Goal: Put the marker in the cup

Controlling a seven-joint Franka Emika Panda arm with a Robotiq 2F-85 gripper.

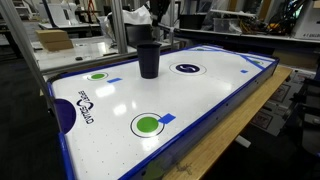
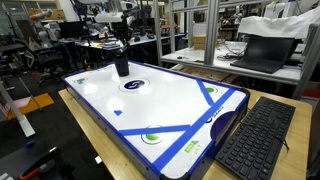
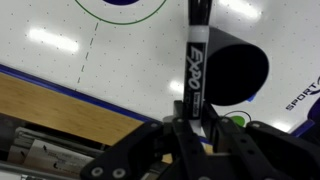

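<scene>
The cup [image 1: 148, 58] is a tall dark tumbler standing upright on the white air hockey table [image 1: 200, 100], near its far end. It also shows in an exterior view [image 2: 121, 66] and as a dark round shape in the wrist view [image 3: 238, 72]. My gripper [image 3: 192, 128] is shut on the marker [image 3: 195, 60], a black EXPO pen that sticks out straight from the jaws. In the wrist view the marker lies beside the cup's left edge. In both exterior views the gripper [image 1: 152, 22] [image 2: 122, 36] hangs above the cup.
Flat green discs [image 1: 147, 124] [image 1: 97, 75] and a printed blue ring [image 1: 187, 68] lie on the table top. The table has raised blue-edged rails and rests on a wooden bench. A keyboard [image 2: 255, 140] and a laptop [image 2: 262, 50] sit to one side.
</scene>
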